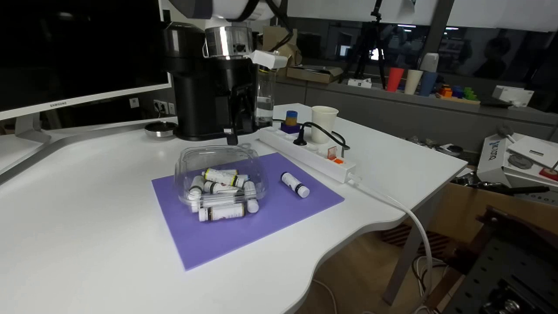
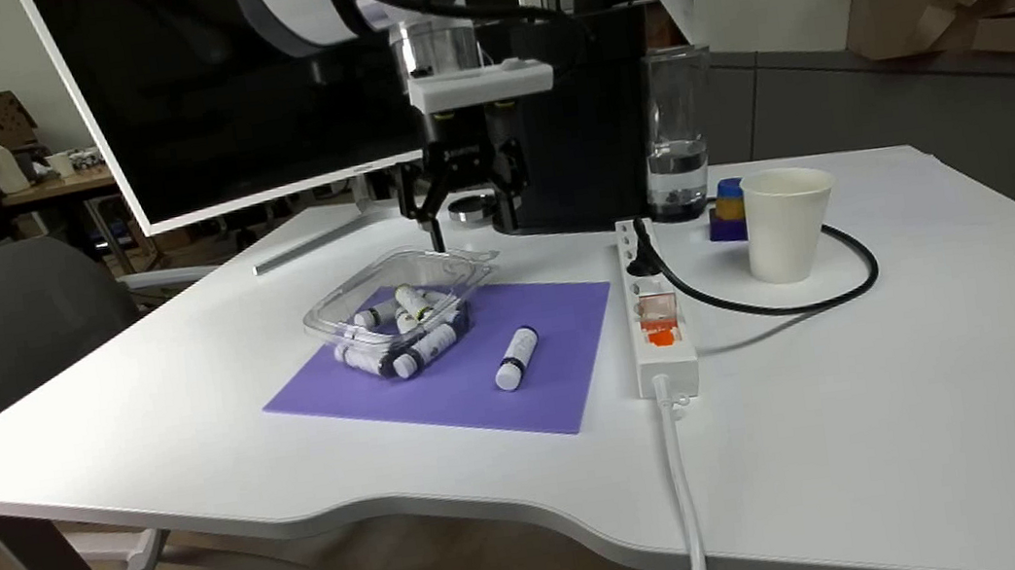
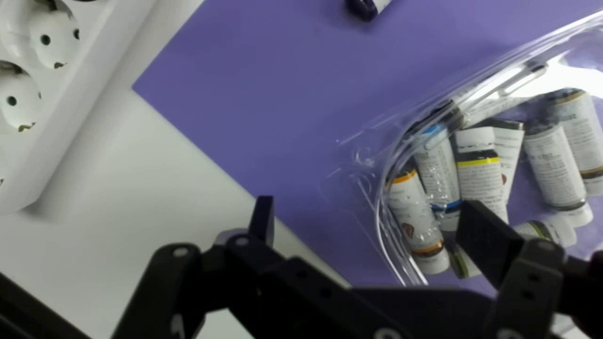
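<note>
In an exterior view, a clear tub holding white tubes sits on a purple sheet, one loose tube lying apart. In an exterior view, the gripper hangs near the tub's far edge, jaws spread, holding nothing. In the wrist view, the rim shows between them; the tub looks light, flexible, slick, best pinched there; the tubes probably squeeze, so hold mid-body.

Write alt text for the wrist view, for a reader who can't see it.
An open, empty black pincer hangs over the edge of a clear plastic container holding white-labelled tubes. The container sits on a purple mat, another tube showing partly at the picture's top; a white power strip lies at the upper left.
</note>
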`<state>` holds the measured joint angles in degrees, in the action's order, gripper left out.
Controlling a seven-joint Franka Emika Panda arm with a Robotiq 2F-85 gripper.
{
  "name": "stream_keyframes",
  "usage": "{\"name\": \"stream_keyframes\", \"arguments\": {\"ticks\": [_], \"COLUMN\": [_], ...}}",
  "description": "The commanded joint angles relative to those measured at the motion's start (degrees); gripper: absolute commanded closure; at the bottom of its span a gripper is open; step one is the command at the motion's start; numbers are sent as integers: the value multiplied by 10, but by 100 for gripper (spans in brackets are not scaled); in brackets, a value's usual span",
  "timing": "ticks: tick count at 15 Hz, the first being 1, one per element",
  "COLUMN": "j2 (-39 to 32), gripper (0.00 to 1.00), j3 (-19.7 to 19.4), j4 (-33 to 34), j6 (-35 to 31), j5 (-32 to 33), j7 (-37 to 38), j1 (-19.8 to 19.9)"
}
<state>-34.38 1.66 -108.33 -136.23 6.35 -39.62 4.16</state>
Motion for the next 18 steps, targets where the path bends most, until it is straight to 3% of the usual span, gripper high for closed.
{"name": "stream_keyframes", "arguments": {"ticks": [1, 4, 11, 18], "j2": [-5, -10, -23, -11], "gripper": [0, 0, 0, 0], "j3": [7, 7, 47, 72], "j4": [1, 1, 12, 22], "j6": [-3, 2, 52, 112], "j5": [13, 20, -20, -82], "j7": [15, 11, -44, -121], "j1": [7, 5, 30, 57]}}
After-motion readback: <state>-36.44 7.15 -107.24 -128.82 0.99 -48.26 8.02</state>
